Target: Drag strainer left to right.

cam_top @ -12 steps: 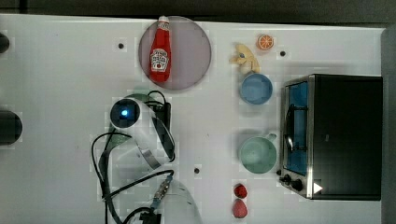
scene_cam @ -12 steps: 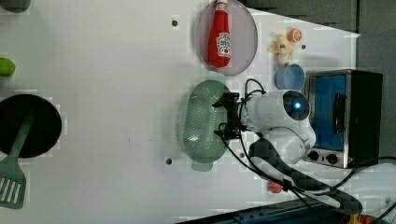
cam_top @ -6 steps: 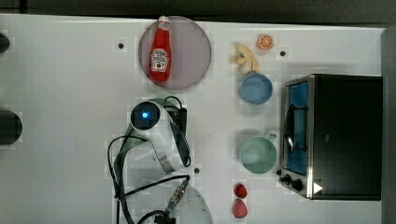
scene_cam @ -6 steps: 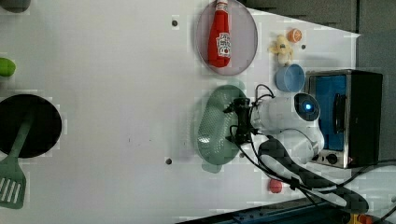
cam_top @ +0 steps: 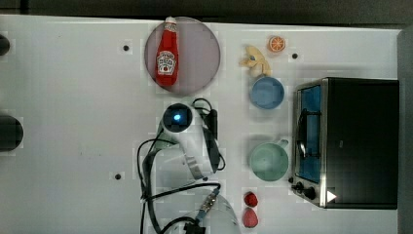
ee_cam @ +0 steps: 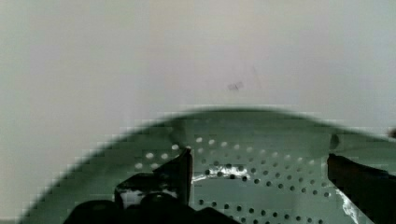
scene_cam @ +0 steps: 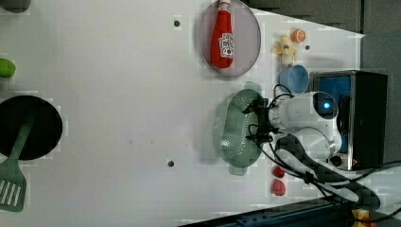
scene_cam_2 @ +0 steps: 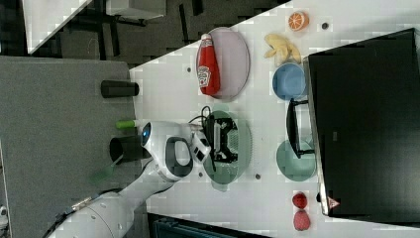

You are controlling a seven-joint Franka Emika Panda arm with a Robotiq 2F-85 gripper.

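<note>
— Where's the gripper [ee_cam: 259, 163]?

— Inside the strainer [scene_cam: 239, 127], jaws spread wide over the perforated bottom, gripping nothing.

— And the strainer?

— Mid-table [scene_cam: 118, 94], beside the green mug [cam_top: 269, 161], short of the toaster oven [cam_top: 348, 141]. Toward the table's far edge: blue bowl [cam_top: 267, 92], ketchup bottle [cam_top: 167, 54] on its plate [cam_top: 202, 56].

— Where did each camera sit relative to the toaster oven [cam_top: 358, 141]?
— Top looked straight down; left and right looked down obliquely from opposite sides, sharing it.
— And the wrist?
— Close above the strainer [ee_cam: 261, 182].
</note>
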